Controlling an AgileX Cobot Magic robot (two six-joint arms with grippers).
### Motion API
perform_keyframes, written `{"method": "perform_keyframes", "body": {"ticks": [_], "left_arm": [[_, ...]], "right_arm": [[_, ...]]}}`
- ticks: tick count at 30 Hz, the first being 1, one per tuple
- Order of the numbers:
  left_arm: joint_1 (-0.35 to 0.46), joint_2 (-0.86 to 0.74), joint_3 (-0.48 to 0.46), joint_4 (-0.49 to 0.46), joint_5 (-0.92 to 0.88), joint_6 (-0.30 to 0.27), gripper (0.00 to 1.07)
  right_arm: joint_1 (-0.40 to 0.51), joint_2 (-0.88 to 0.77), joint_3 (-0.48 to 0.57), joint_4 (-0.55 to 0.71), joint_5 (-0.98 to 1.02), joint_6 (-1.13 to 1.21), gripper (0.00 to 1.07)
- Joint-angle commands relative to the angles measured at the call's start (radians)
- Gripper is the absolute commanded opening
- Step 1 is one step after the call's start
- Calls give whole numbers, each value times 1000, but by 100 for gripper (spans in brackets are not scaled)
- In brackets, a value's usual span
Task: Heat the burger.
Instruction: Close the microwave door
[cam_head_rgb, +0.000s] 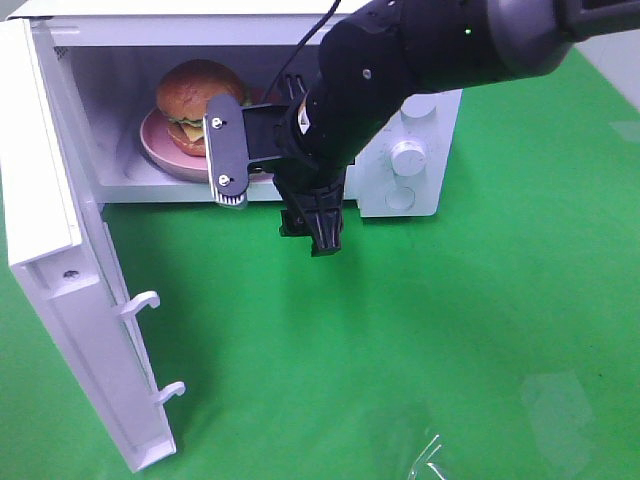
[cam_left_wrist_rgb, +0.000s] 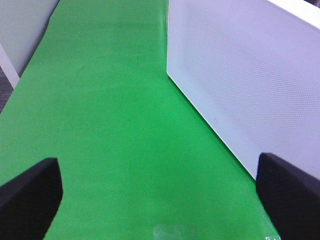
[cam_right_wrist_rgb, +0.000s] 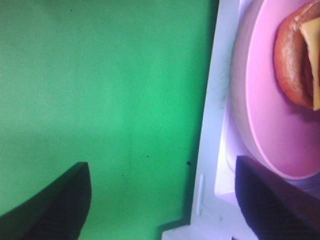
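Note:
The burger (cam_head_rgb: 198, 92), with a glossy brown bun, sits on a round pink plate (cam_head_rgb: 160, 148) inside the open white microwave (cam_head_rgb: 430, 110). My right gripper (cam_head_rgb: 275, 215) hangs just outside the oven's front edge, turned sideways and open with nothing between its fingers. In the right wrist view the right gripper (cam_right_wrist_rgb: 162, 205) straddles the oven's lip, and the plate (cam_right_wrist_rgb: 270, 125) and burger (cam_right_wrist_rgb: 292, 60) lie just beyond one fingertip. My left gripper (cam_left_wrist_rgb: 160, 200) is open over the green cloth, beside a white perforated panel (cam_left_wrist_rgb: 240, 75), and is out of the exterior high view.
The microwave door (cam_head_rgb: 60, 250) stands swung out to the left, with two latch hooks (cam_head_rgb: 140, 300) on its edge. Two control knobs (cam_head_rgb: 407, 155) are on the oven's right front. Green cloth (cam_head_rgb: 450, 330) covers the table. A bit of clear plastic (cam_head_rgb: 430, 460) lies at the front edge.

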Motion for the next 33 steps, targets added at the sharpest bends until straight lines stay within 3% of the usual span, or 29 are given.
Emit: {"method": "perform_keyframes", "body": {"ticks": [1, 19, 22, 26, 29, 33], "left_arm": [[-7, -22, 3, 0, -14, -5, 98], [-7, -22, 3, 0, -14, -5, 98], [-7, -22, 3, 0, -14, -5, 98], [-7, -22, 3, 0, -14, -5, 98], [-7, -22, 3, 0, -14, -5, 98], [-7, -22, 3, 0, -14, -5, 98]], "right_arm": [[2, -72, 76, 1, -49, 53, 76], [2, -390, 512, 6, -159, 406, 76], [2, -413, 530, 6, -164, 443, 76], [2, -533, 608, 6, -170, 695, 76], [2, -549, 611, 6, -165, 745, 76], [2, -673, 612, 6, -66, 1013, 76]]}}
